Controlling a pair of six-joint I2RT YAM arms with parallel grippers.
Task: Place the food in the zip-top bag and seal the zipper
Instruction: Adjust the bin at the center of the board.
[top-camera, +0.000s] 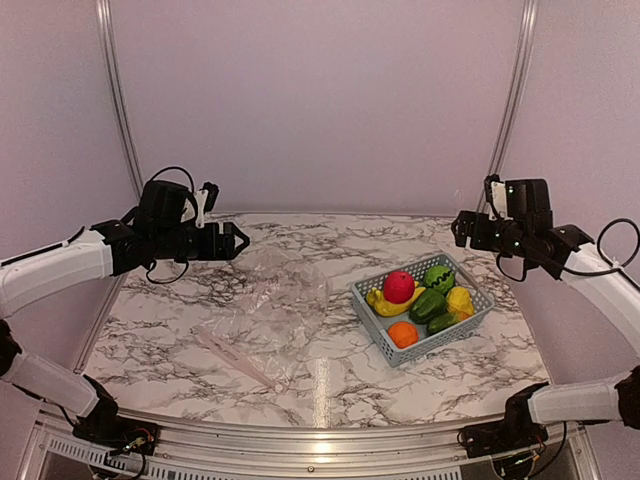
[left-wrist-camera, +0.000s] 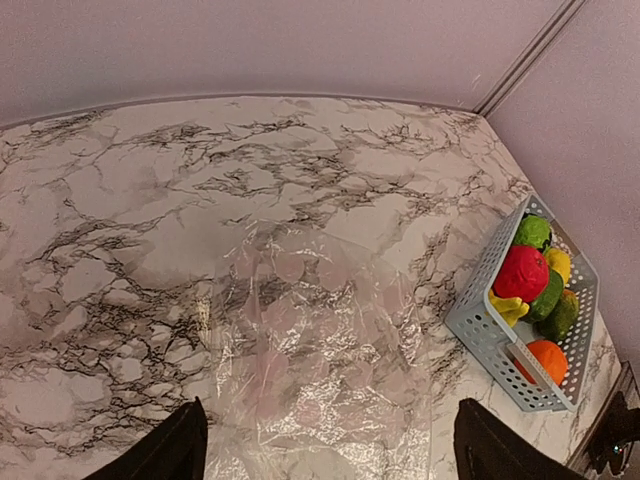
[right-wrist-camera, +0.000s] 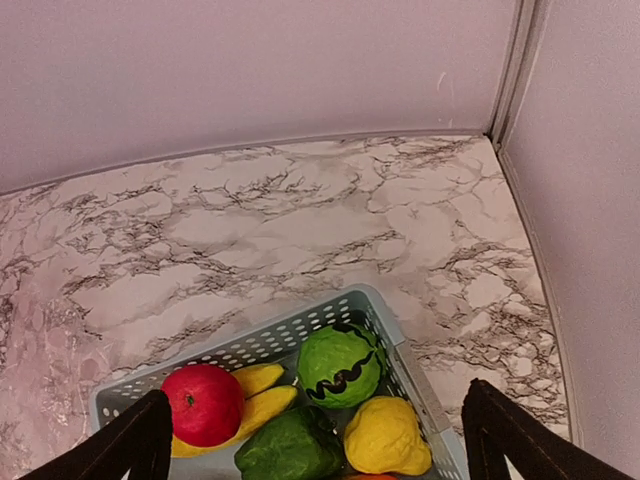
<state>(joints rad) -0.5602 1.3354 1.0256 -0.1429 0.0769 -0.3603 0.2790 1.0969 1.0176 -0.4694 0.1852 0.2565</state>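
The zip-top bag (top-camera: 268, 300) is shown flat on the table (top-camera: 470, 375), left of the basket (top-camera: 440, 340) holding the food (top-camera: 420, 295). The left gripper (top-camera: 238, 242) and right gripper (top-camera: 460, 228) are held spread, empty. The film is judged limp and slippery (best pinched beside the stiffer zipper (top-camera: 240, 358)).

- A clear plastic zip-top bag (top-camera: 268, 305) is laid on the marbled table (top-camera: 340, 245), left of a grey-blue slotted basket (top-camera: 445, 338).
- In the basket, glossy toy food (top-camera: 427, 304) is held.
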